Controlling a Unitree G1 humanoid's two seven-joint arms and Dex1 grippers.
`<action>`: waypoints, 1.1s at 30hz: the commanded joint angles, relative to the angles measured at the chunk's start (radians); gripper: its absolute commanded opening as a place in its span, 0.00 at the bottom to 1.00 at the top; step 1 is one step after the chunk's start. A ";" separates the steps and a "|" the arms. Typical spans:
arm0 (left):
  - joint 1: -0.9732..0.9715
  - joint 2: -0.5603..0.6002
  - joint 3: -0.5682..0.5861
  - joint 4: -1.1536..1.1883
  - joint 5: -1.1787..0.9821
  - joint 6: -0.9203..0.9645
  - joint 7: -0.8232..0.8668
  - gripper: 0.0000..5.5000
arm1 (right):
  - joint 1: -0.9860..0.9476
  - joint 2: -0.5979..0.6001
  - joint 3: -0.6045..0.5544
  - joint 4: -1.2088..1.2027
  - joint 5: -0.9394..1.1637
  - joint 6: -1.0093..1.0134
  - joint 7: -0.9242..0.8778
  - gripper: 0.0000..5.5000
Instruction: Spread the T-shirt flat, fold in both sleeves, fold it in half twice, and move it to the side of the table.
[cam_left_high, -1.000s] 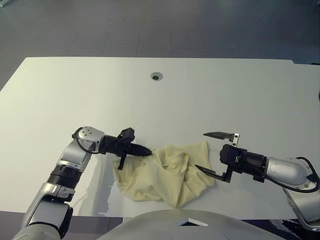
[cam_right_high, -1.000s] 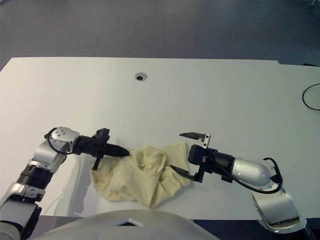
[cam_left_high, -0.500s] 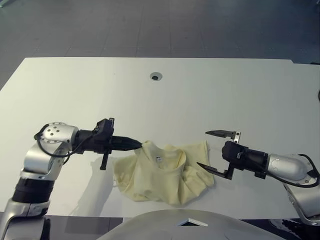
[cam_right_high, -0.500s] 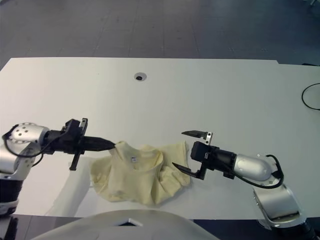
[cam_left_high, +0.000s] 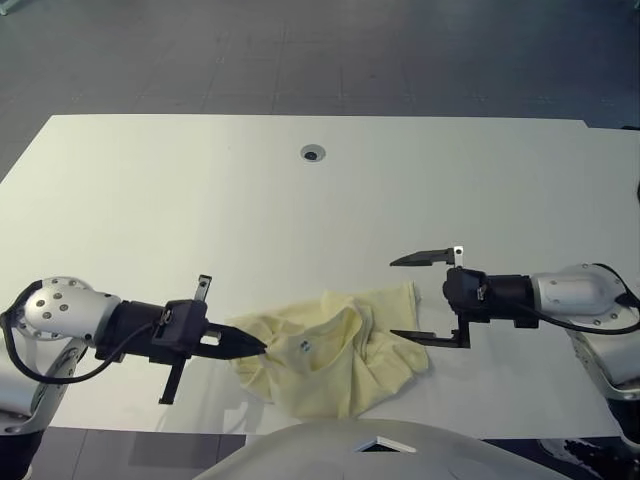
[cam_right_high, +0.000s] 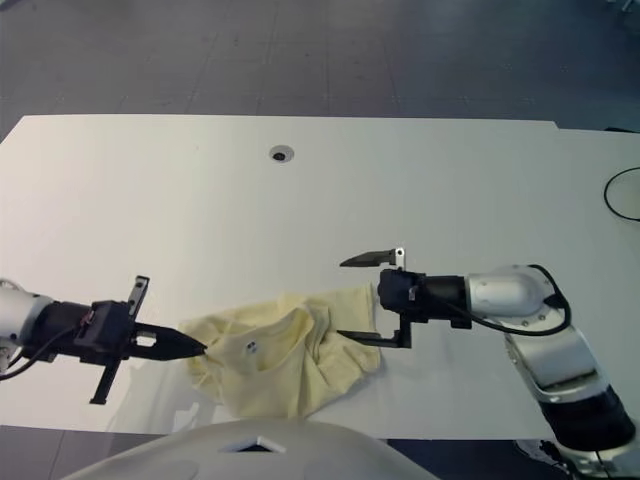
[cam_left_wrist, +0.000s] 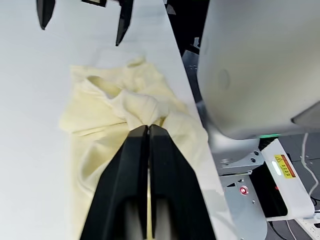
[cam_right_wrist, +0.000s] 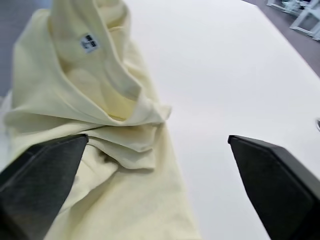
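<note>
The white worktop (cam_left_high: 200, 180) stretches wide ahead of me. The pale yellow T-shirt (cam_left_high: 330, 355) lies on it as a crumpled heap close to the near edge, between my two arms and nowhere near flat. That is my worry. With only one side held, I judge that a pull would drag the whole bundle instead of opening it. With so little worktop on the near side, a pull angled towards me could slide the cloth over the edge. I may also have pinched more than one layer, which would keep the folds locked together. My left claw (cam_left_high: 258, 346) is clenched on a bunched bit of fabric at the heap's left end, and the wrist view shows the cloth gathered right at the closed tips. My right claw (cam_left_high: 393, 299) is spread wide and grasping nothing. Its upper finger is above bare worktop and its lower finger is at the shirt's right edge, though I cannot tell whether that one touches the cloth. The neck label (cam_right_wrist: 89, 43) faces up inside the open collar.
</note>
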 joint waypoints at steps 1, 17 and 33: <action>0.022 0.030 0.019 -0.031 0.008 -0.015 0.007 0.00 | -0.135 -0.024 0.088 0.083 -0.051 -0.042 0.111 0.88; 0.076 0.053 0.009 -0.093 0.009 -0.029 0.043 0.00 | -0.448 0.167 0.324 0.379 -0.245 -0.213 0.198 0.79; 0.097 0.050 0.000 -0.095 0.008 -0.036 0.056 0.00 | -0.481 0.279 0.383 0.369 -0.267 -0.213 0.192 0.33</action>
